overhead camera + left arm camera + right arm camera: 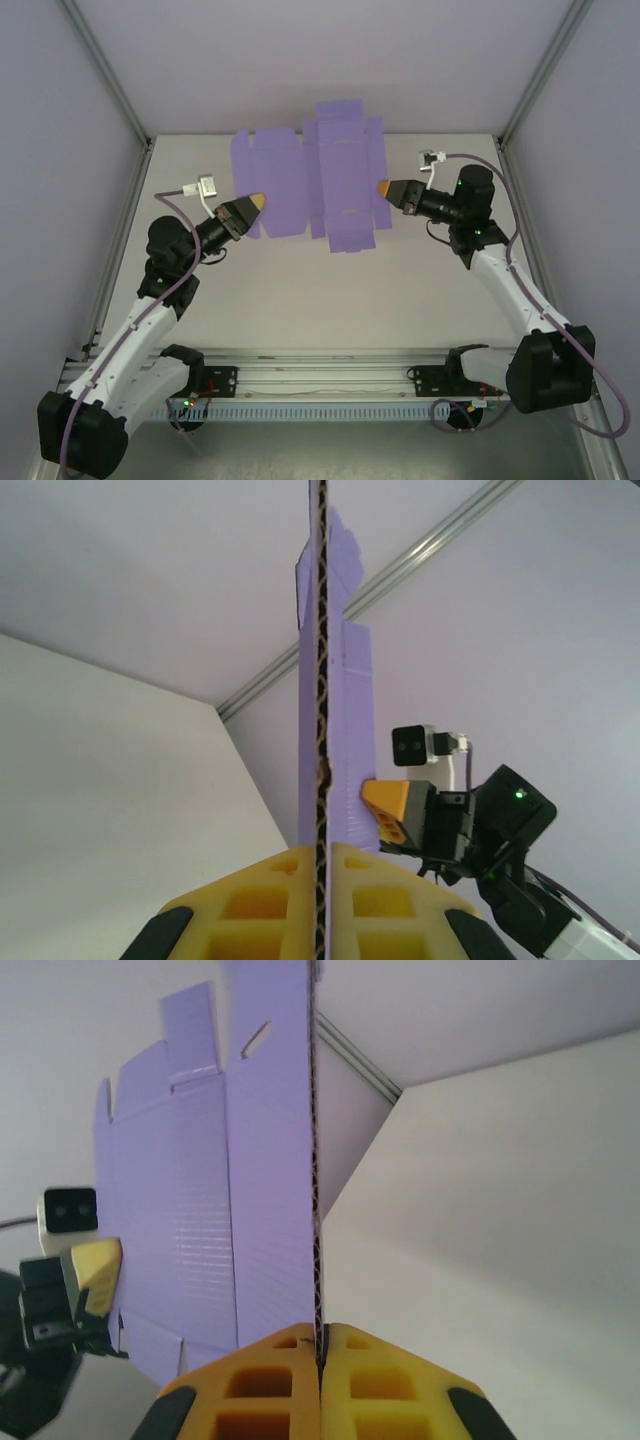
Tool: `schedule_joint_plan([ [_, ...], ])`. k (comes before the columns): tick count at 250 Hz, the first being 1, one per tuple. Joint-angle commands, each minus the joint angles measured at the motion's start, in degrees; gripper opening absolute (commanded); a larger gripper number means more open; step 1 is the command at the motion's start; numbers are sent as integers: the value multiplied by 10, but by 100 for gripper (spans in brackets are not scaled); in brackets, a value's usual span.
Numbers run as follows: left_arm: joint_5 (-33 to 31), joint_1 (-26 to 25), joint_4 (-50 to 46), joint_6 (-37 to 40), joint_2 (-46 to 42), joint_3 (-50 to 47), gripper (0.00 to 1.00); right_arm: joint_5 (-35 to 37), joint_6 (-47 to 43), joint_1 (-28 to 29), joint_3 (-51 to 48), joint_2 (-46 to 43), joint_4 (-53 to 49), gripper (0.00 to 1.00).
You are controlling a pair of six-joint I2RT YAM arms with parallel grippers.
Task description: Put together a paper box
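The paper box [310,180] is a flat purple die-cut sheet with flaps and creases, held up off the white table between both arms. My left gripper [258,203] is shut on its left edge, and my right gripper [381,187] is shut on its right edge. The left wrist view has the sheet [345,730] edge-on, running up from my shut left gripper [322,852], with the right gripper [388,808] pinching it beyond. From the right wrist the sheet's face [230,1180] spreads left of my shut right gripper [320,1332], and the left gripper [98,1272] shows at the far edge.
White table [330,300] enclosed by pale walls with metal frame posts [110,75] at the back corners. A rail with the arm bases [320,375] runs along the near edge. Cables loop beside each wrist.
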Motion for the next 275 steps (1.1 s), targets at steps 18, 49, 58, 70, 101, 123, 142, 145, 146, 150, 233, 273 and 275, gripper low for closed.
schedule_joint_plan([
  [18, -20, 0, -19, 24, -3, -8, 0, -3, -43, 4, -6, -18, 1, 0],
  [49, -112, 0, -175, 83, -16, 9, 99, 61, -137, 6, 9, -15, -123, 0],
  [58, -160, 1, -230, 101, -19, 12, 100, 84, -160, 10, 13, -11, -156, 0],
  [70, -235, 0, -302, 118, -20, 17, 100, 108, -192, 15, 15, -1, -192, 0],
  [101, -388, 0, -446, 136, -11, 35, 100, 171, -246, 26, 31, 45, -261, 0],
  [123, -403, 0, -483, 146, -6, 40, 100, 226, -297, 44, 57, 87, -317, 0],
  [142, -374, 1, -474, 155, -9, 35, 100, 324, -341, 73, 75, 118, -337, 0],
  [145, -369, 1, -471, 156, -9, 33, 100, 347, -347, 79, 77, 123, -336, 0],
  [146, -367, 0, -471, 156, -9, 33, 100, 355, -349, 82, 78, 124, -337, 0],
  [150, -362, 0, -467, 157, -9, 32, 100, 385, -360, 91, 81, 130, -339, 0],
  [233, -284, 0, -410, 150, 10, 30, 100, 643, -731, 263, 21, 191, -147, 0],
  [273, -226, 0, -365, 134, 38, 32, 100, 671, -898, 316, -62, 200, 59, 0],
  [275, -224, 1, -363, 132, 40, 33, 100, 672, -905, 319, -64, 201, 68, 0],
])
